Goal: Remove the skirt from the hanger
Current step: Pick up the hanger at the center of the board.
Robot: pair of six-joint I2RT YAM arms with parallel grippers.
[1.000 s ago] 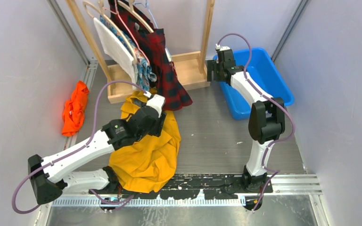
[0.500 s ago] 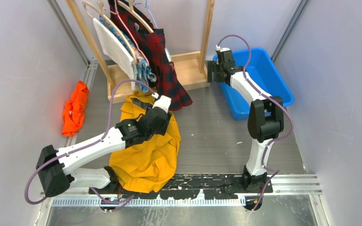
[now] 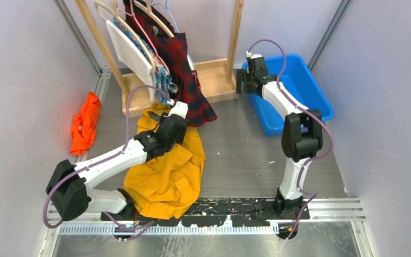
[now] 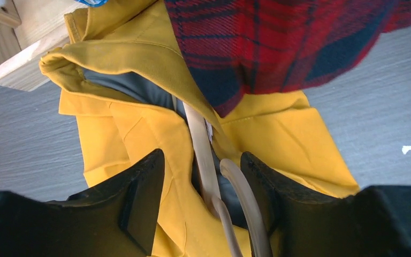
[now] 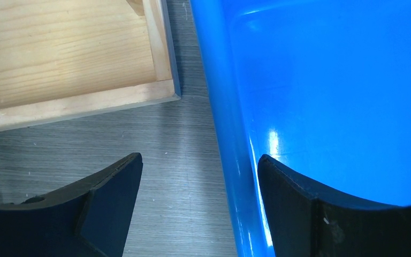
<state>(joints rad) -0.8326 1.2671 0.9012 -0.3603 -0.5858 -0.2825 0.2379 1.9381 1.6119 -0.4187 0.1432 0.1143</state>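
Low over the table [image 3: 246,150], straddles the wooden hanger [image 4: 194,120] with left gripper [image 4: 202,156] partly open, grasping nothing; holds right gripper [image 5: 199,158] likewise released above rim of blue bin [image 5: 222,118]; seems barely begun, with hanger lodged inside the crumpled yellow skirt [image 4: 139,134].

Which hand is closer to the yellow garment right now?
Left. The left hand hovers right over the yellow garment; the right hand is far off, by the blue bin.

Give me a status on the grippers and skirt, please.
Left gripper open over pale wooden hanger inside yellow skirt. Right gripper open over blue plastic bin rim. Red plaid garment overlaps skirt.
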